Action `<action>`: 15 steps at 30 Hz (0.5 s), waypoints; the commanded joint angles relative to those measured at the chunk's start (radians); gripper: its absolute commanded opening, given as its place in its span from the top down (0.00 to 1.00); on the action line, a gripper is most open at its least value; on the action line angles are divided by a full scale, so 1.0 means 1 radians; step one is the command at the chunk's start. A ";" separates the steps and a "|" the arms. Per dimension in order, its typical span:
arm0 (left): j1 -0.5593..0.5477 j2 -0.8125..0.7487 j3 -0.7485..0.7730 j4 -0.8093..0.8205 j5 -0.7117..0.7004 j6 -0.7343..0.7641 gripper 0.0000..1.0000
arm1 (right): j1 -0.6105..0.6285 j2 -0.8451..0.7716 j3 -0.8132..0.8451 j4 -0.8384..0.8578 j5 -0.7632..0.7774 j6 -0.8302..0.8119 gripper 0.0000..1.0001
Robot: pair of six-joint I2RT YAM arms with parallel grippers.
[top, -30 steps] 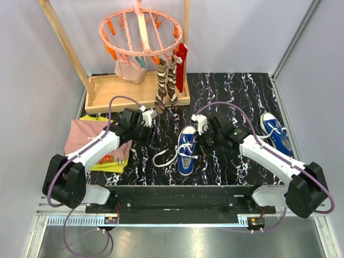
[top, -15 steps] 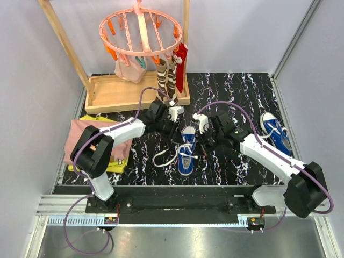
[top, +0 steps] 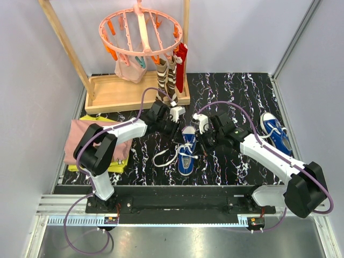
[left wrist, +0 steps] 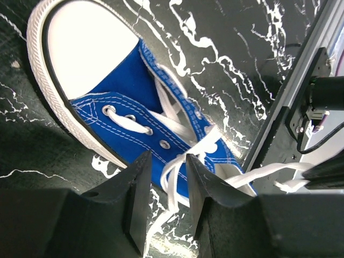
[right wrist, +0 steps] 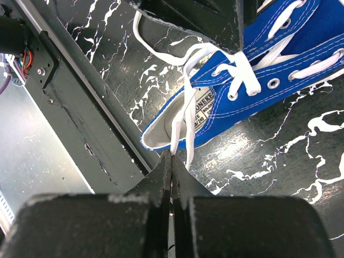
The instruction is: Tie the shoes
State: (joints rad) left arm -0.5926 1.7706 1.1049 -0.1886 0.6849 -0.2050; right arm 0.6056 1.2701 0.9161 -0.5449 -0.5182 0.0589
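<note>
One blue sneaker with a white toe cap lies in the middle of the black marbled table, its white laces loose and trailing left. A second blue sneaker lies at the right. My left gripper is at the first shoe's toe end. In the left wrist view it is open, with a lace loop between its fingers beside the shoe. My right gripper is at the shoe's right side. In the right wrist view it is shut on a lace end coming out of the shoe.
A wooden rack stands at the back with a pink peg hanger and striped brown socks hanging from it. Folded pink and yellow cloths lie at the left. A metal rail runs along the near edge.
My left arm swung right from the cloths to the middle shoe's toe end and has since barely moved. The right gripper has stayed at the shoe, holding the lace.
</note>
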 commanded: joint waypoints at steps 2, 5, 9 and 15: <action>-0.004 0.021 0.030 0.037 0.013 0.026 0.65 | -0.012 -0.012 0.018 0.000 0.004 0.009 1.00; -0.006 0.024 0.027 0.038 0.016 0.027 0.66 | -0.012 -0.011 0.020 -0.004 0.021 0.001 1.00; -0.007 0.032 0.029 0.046 0.028 0.024 0.67 | -0.013 -0.006 0.021 -0.006 0.014 -0.001 1.00; -0.007 0.021 0.020 0.066 0.060 0.015 0.66 | -0.013 -0.003 0.021 -0.010 0.014 -0.002 1.00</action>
State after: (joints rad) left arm -0.5949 1.8023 1.1049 -0.1848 0.6903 -0.1993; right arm 0.5991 1.2709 0.9161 -0.5495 -0.5129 0.0582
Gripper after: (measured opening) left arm 0.319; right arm 0.006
